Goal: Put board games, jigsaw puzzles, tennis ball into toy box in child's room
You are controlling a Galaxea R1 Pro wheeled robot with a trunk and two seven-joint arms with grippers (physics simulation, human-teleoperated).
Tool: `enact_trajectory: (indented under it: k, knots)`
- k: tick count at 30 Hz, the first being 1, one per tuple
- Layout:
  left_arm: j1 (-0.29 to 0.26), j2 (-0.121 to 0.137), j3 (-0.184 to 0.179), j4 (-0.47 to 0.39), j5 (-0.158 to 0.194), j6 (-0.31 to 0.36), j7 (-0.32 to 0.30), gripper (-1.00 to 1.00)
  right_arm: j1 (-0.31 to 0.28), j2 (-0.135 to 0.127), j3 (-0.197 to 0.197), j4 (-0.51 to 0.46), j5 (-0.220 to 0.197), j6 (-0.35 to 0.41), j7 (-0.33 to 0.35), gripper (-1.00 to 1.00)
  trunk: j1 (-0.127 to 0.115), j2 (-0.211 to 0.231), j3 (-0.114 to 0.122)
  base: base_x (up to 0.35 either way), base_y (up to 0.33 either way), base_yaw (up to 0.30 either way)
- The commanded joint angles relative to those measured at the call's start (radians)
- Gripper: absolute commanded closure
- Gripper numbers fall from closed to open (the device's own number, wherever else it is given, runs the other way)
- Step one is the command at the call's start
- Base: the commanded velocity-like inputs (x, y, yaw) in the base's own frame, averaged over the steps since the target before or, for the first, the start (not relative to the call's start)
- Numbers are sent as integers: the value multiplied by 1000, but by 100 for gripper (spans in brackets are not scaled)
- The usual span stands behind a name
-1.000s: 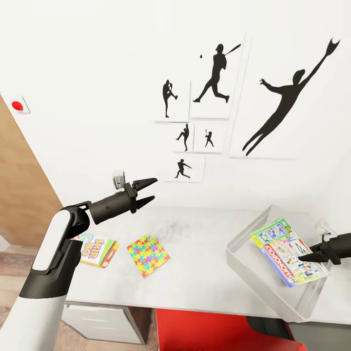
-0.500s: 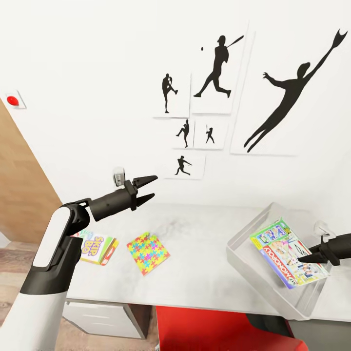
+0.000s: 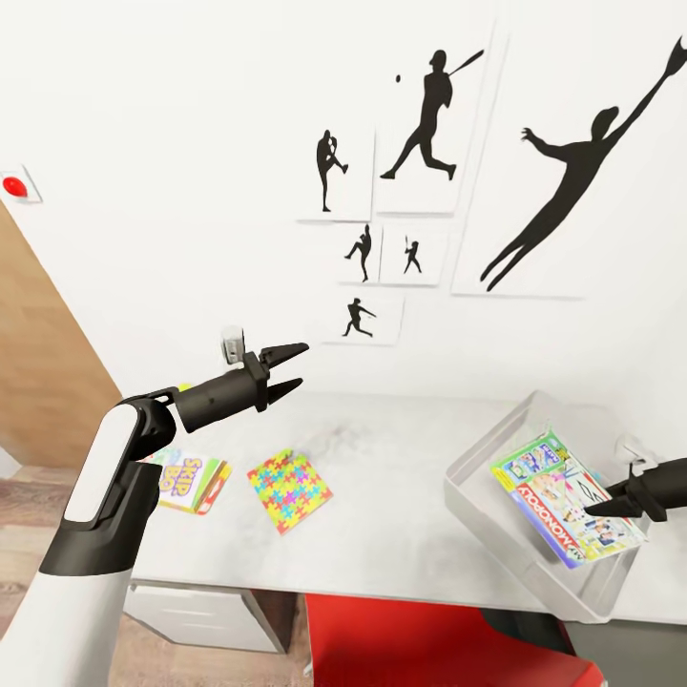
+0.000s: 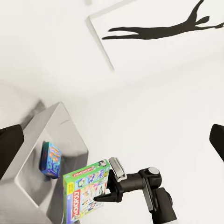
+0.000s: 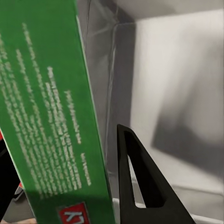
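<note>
Right gripper (image 3: pixel 593 504): pinching Monopoly box (image 3: pixel 563 510), tilted above toy box (image 3: pixel 477 487), far right on table (image 3: pixel 401 534). Left gripper (image 3: pixel 294 366): spread, empty, raised. Skip-Bo box (image 3: pixel 191 482), 1 jigsaw puzzle (image 3: pixel 289 490): near left. Blue game box (image 4: pixel 50 159): in toy box.

My left gripper (image 3: pixel 294 368) is matt black plastic on a smooth, glossy white arm shell (image 3: pixel 105 477). My right gripper (image 3: pixel 599 503) has the same dull black finish. The table (image 3: pixel 401 477) top is pale grey and matt, faintly mottled like stone. The toy box (image 3: pixel 477 506) looks like smooth light grey plastic with a soft sheen. The Monopoly box (image 3: pixel 563 510) is glossy printed card, as is the Skip-Bo box (image 3: pixel 188 482). The jigsaw puzzle (image 3: pixel 289 490) seems matt coloured card. The wardrobe door (image 3: pixel 33 372) shows matt wood grain.
</note>
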Motion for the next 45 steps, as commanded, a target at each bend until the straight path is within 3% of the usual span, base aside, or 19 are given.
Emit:
enact_trajectory:
  k: [1, 18, 45]
  knots:
    - [-1, 1, -1, -1, 11, 0, 10, -100, -2, -1, 2, -1, 6, 11, 6, 100, 1, -2, -4, 0, 0, 0]
    - [-4, 0, -1, -1, 10, 0, 12, -100, -2, -1, 2, -1, 11, 10, 4, 100, 1, -2, -30, 0, 0, 0]
    - [-6, -1, -1, 0, 9, 0, 12, -100, -5, 6, 2, -23, 12, 9, 4, 100, 1, -2, -48, 0, 0, 0]
